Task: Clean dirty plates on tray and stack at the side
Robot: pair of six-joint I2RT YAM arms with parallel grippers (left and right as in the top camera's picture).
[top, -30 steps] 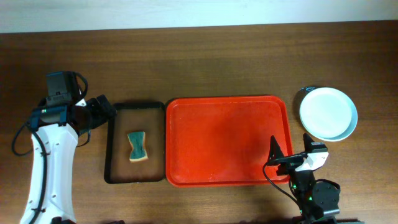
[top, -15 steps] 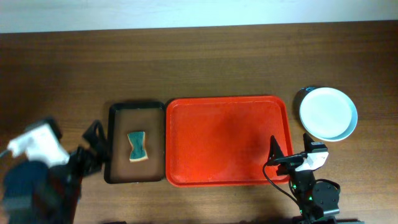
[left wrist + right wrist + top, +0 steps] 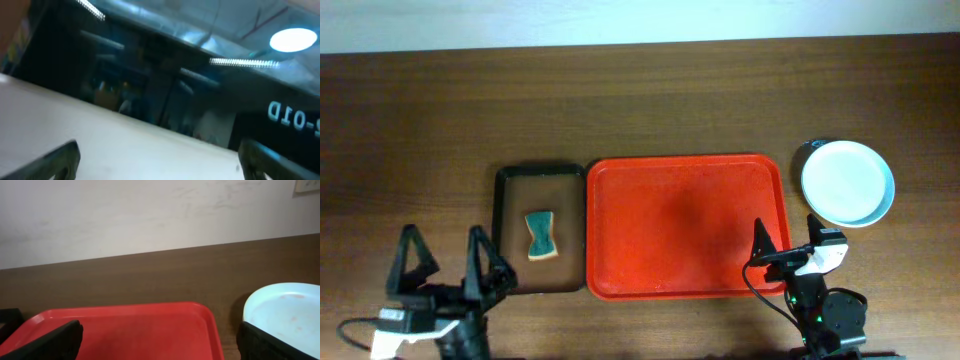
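Note:
The red tray (image 3: 685,228) lies in the middle of the table with nothing on it; its far right corner shows in the right wrist view (image 3: 150,325). The plates (image 3: 848,182) sit stacked to the right of it, a white one on top with a pale blue rim under it. The top plate (image 3: 285,317) carries a few faint reddish specks. My right gripper (image 3: 788,245) (image 3: 160,337) stands open by the tray's front right corner. At the front left my left gripper (image 3: 445,250) (image 3: 160,157) is open and holds nothing; its view is a blurred wall and ceiling.
A narrow black tray (image 3: 510,230) left of the red one holds a green and yellow sponge (image 3: 541,235). The wooden table (image 3: 650,100) runs back to a pale wall (image 3: 150,215).
My left arm has swung back from beside the black tray to the table's front left, still open. The right arm, both trays and the plates have not moved.

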